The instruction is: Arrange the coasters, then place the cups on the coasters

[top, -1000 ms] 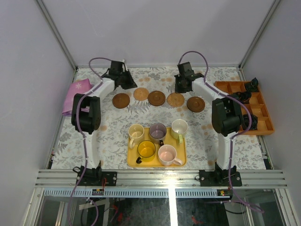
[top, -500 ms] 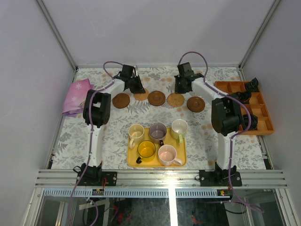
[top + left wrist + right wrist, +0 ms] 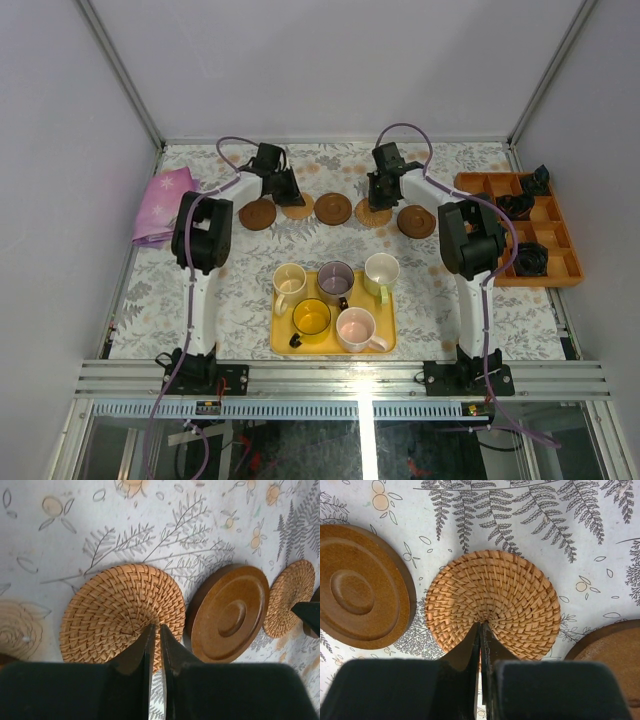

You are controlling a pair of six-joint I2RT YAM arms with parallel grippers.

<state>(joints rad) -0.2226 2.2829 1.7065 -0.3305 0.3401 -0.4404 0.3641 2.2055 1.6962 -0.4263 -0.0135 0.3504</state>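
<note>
On the yellow tray (image 3: 280,330) sit five cups (image 3: 335,276) — left gripper (image 3: 155,631), right gripper (image 3: 481,628) closed.

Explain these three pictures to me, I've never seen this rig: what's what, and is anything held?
The top picture looks down from behind two robot arms, the left arm and right arm, bolted at the near edge of the table. The other two come from a camera on each wrist. Five coasters lie in a row at the far side; five cups stand on a yellow tray nearer the arms. A pink cloth lies far left, an orange organiser right. The left gripper is shut, tips over a woven coaster; the right gripper is shut over a second woven coaster. Neither holds anything.
</note>
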